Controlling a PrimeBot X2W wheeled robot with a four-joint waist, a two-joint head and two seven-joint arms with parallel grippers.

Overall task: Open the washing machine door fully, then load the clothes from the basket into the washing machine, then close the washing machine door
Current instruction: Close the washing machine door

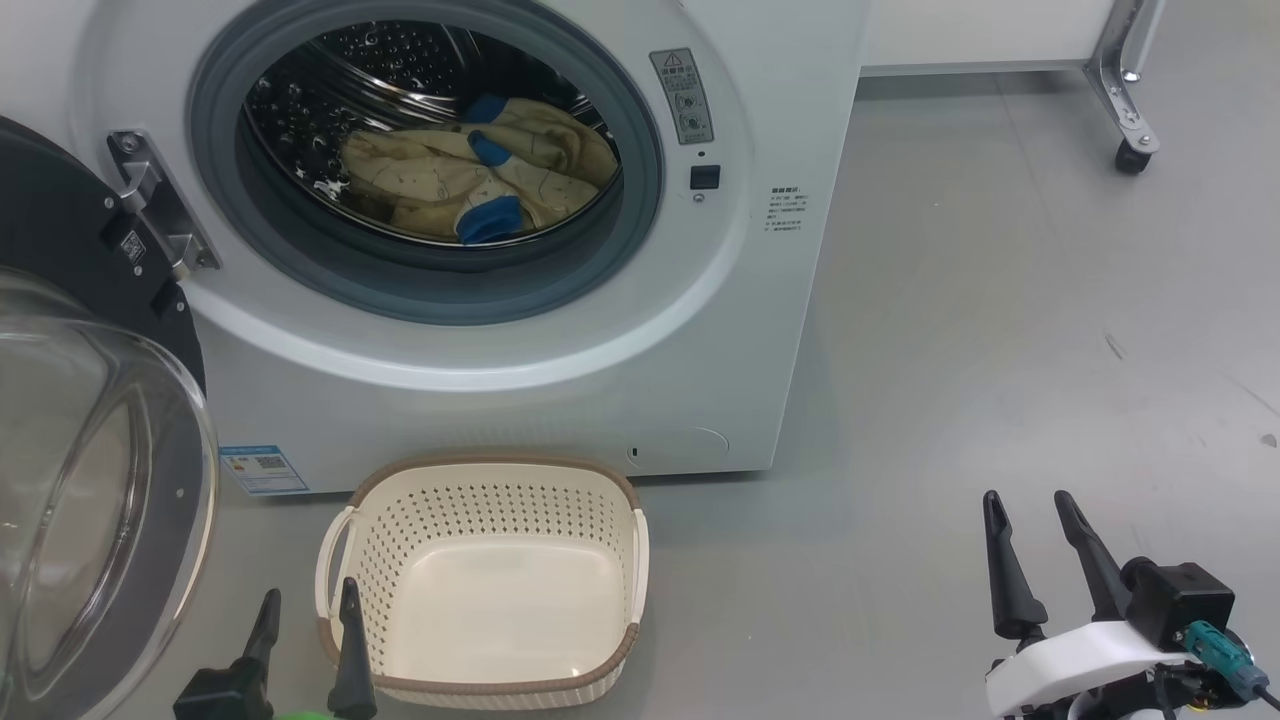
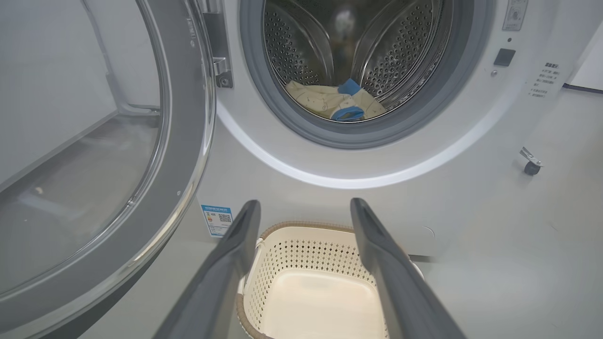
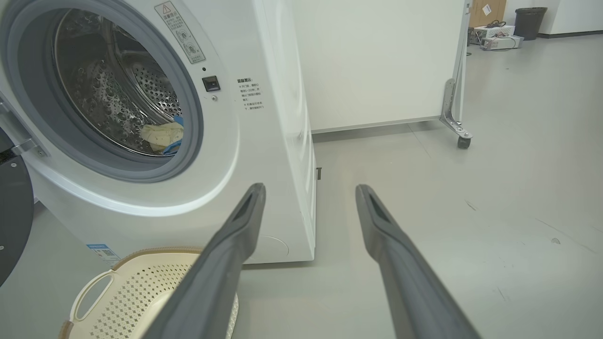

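Observation:
The white washing machine (image 1: 560, 330) stands with its round door (image 1: 90, 480) swung wide open to the left, glass bowl facing me. Cream-yellow clothes (image 1: 480, 175) with blue cuffs lie inside the steel drum; they also show in the left wrist view (image 2: 334, 101) and the right wrist view (image 3: 162, 134). On the floor in front sits the cream basket (image 1: 485, 520), holding nothing. My left gripper (image 1: 308, 600) is open beside the basket's left handle. My right gripper (image 1: 1030, 505) is open over bare floor, well right of the basket.
A white partition on a castor leg (image 1: 1130, 150) stands behind and right of the machine. Grey floor (image 1: 1000, 350) spreads to the right. Boxes and a dark bin (image 3: 530, 21) stand far back in the room.

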